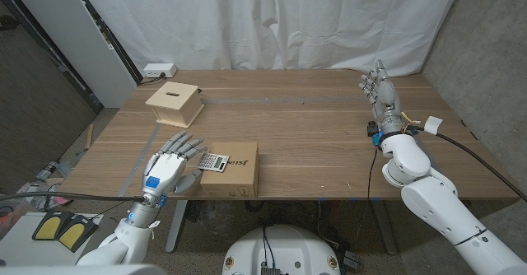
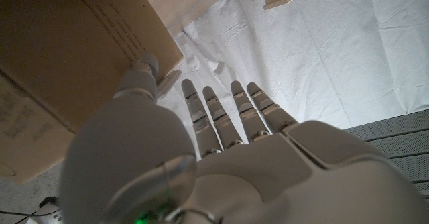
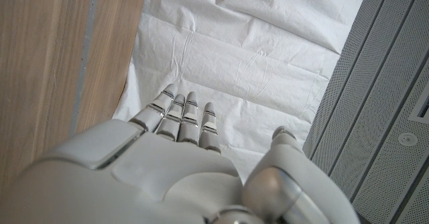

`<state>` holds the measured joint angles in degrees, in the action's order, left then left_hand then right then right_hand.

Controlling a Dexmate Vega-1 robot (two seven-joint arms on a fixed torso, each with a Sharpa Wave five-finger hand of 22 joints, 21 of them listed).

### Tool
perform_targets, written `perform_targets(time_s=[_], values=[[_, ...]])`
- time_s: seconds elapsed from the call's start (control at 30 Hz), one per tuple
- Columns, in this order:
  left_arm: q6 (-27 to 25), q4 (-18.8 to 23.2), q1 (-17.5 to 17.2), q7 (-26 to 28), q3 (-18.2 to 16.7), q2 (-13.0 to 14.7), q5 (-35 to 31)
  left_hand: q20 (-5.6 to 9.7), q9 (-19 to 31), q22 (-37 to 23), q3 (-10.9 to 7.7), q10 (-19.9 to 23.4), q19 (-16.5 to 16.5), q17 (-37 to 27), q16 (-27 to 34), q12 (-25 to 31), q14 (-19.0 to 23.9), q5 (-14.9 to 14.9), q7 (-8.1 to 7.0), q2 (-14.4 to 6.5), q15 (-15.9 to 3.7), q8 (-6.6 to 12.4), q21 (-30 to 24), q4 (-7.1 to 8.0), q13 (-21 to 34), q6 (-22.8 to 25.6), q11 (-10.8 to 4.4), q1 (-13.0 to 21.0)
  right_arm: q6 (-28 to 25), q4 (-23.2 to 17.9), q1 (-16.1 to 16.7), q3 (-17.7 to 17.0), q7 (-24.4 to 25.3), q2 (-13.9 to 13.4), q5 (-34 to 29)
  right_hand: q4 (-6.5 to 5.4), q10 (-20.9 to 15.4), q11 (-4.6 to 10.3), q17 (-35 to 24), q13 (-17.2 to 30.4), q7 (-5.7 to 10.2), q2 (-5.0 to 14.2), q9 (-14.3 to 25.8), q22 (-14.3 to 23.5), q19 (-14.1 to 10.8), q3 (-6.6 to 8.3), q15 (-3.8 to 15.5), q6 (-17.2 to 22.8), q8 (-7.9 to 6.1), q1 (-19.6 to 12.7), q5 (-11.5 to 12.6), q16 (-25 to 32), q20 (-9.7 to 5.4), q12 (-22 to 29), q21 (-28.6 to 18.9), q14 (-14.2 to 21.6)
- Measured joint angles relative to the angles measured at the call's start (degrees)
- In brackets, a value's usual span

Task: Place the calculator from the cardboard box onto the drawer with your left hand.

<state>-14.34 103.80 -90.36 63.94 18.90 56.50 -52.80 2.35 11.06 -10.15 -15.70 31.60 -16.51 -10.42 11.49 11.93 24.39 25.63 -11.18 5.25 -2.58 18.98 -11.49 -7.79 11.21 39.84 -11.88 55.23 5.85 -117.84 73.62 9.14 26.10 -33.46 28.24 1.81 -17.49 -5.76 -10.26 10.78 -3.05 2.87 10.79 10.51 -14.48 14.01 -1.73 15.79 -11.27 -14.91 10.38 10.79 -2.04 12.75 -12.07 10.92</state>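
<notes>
So the left hand (image 1: pixel 171 166) was spread open just left of the cardboard box (image 1: pixel 233 170), holding nothing. The calculator (image 1: pixel 215 162) lay on the box's left end; the drawer (image 1: pixel 175 102) sat further back. The right hand (image 1: pixel 380 90) was open, far right.

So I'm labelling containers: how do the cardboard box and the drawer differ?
The cardboard box sits at the near edge beside the left hand, with the calculator on it. The drawer, pale wood, stands farther back with a slot on top. Both rest on the table.

Bare table (image 1: pixel 313 135) separates cardboard box (image 1: pixel 235 172) from drawer (image 1: pixel 175 102).
</notes>
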Motion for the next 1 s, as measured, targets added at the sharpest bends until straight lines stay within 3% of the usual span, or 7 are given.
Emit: perform_targets(time_s=[0.43,1.0], values=[[2.75,-0.61,-1.81,0.06,-3.21,-2.97,-1.94,0.00,0.00,0.00,-0.15,-0.01,0.00,0.00,0.00,0.00,0.10,-0.21,0.08,-0.29,-0.10,0.00,0.00,-0.15,0.00,0.07,0.00,1.21,-0.17,-1.07,0.69,0.16,0.43,0.02,-0.56,0.24,0.00,0.00,0.00,0.00,0.00,0.00,0.00,0.00,-0.21,-0.25,0.00,0.00,0.00,0.00,0.00,0.00,0.21,0.00,0.00,0.00],[3.64,-0.55,-2.20,0.06,-3.54,-4.56,-3.25,0.00,0.00,0.00,-0.58,0.62,0.00,0.00,0.00,0.00,0.49,-0.84,0.44,-0.68,0.13,0.00,0.00,-0.14,0.00,1.06,0.00,2.04,0.97,-1.29,1.48,-0.65,-0.29,-0.02,-0.53,0.24,0.00,0.00,0.00,0.00,0.00,0.01,0.00,0.00,-0.51,-0.24,0.00,0.00,0.00,-0.01,0.00,0.00,-0.11,0.00,0.00,0.00]])
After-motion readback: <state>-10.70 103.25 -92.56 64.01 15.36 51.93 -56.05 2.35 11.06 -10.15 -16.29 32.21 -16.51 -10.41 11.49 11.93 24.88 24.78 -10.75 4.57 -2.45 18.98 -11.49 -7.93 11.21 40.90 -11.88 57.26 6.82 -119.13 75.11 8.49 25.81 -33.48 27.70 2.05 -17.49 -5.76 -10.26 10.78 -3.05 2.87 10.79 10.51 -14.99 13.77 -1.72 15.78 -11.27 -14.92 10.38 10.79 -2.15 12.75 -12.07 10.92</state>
